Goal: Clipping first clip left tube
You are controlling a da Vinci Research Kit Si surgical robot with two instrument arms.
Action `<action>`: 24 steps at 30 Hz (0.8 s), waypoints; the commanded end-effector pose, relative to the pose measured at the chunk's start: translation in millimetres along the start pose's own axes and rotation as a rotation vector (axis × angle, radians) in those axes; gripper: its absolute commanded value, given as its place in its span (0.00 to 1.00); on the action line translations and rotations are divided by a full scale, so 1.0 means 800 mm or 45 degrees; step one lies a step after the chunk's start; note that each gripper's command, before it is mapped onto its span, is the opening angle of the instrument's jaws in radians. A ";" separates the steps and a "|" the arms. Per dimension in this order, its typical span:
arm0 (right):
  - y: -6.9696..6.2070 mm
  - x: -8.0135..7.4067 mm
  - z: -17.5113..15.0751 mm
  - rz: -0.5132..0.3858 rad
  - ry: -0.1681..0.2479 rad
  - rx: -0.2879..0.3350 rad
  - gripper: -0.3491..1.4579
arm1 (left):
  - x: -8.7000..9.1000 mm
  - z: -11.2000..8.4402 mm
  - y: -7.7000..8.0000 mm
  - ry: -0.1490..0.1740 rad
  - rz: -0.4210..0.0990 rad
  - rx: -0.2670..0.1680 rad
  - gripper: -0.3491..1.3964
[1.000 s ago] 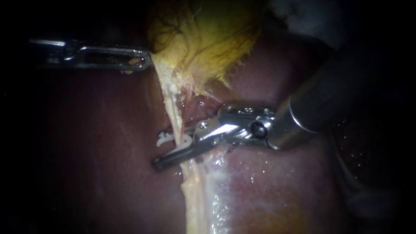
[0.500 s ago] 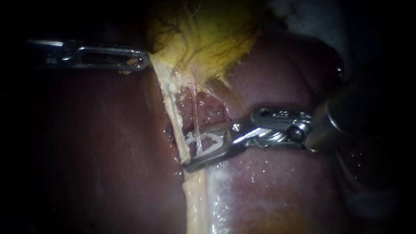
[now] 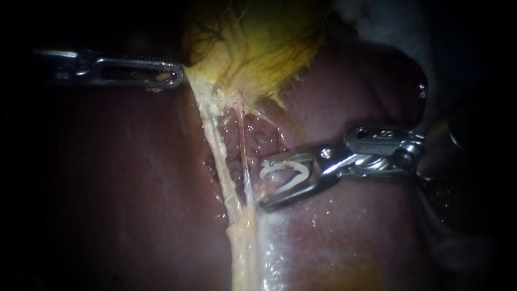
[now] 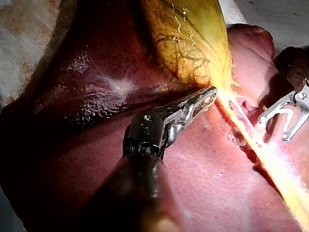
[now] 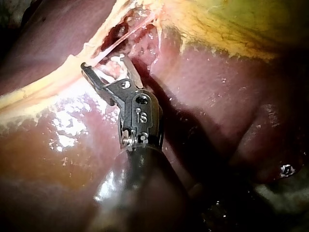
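Observation:
The pale left tube (image 3: 214, 137) runs down from the yellow gallbladder (image 3: 258, 48), with a thin strand (image 3: 245, 161) just to its right. My right instrument (image 3: 264, 183) lies to the right of both and touches neither. Its jaws stand wide apart, holding an open white clip (image 3: 285, 173) seated between them. In the right wrist view the same jaws (image 5: 104, 65) point at the strand (image 5: 116, 41). My left instrument (image 3: 180, 75) is shut on the gallbladder's lower edge where the left tube begins, also seen in its own view (image 4: 210, 93).
Dark red liver (image 3: 124, 178) surrounds the tubes on both sides. A pale glistening band of tissue (image 3: 253, 253) continues below the tubes. The raw pocket (image 3: 258, 137) between strand and liver lies just above the right jaws.
My right instrument has drawn back to the right with the clip, from straddling the left tube, past the thin strand, to clear of both. The left instrument has held still.

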 end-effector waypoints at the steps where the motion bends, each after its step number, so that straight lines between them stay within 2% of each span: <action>1: -0.0002 0.0001 -0.0001 -0.008 0.001 0.001 0.51 | 0.0000 0.0000 0.0000 0.000 0.000 0.000 0.00; 10: -0.0031 0.0010 0.0004 -0.028 0.009 0.098 0.51 | 0.0000 -0.0001 0.0000 0.000 0.000 0.000 0.00; 15: -0.0046 0.0017 0.0020 -0.031 -0.017 0.166 0.50 | 0.0000 -0.0001 0.0000 0.000 0.000 0.000 0.00; 19: -0.0044 0.0018 0.0034 -0.033 -0.018 0.164 0.50 | 0.0000 0.0000 0.0000 0.000 0.000 0.000 0.00; 24: -0.0034 0.0013 0.0049 -0.037 -0.019 0.184 0.50 | 0.0000 -0.0001 0.0000 0.000 0.000 0.000 0.00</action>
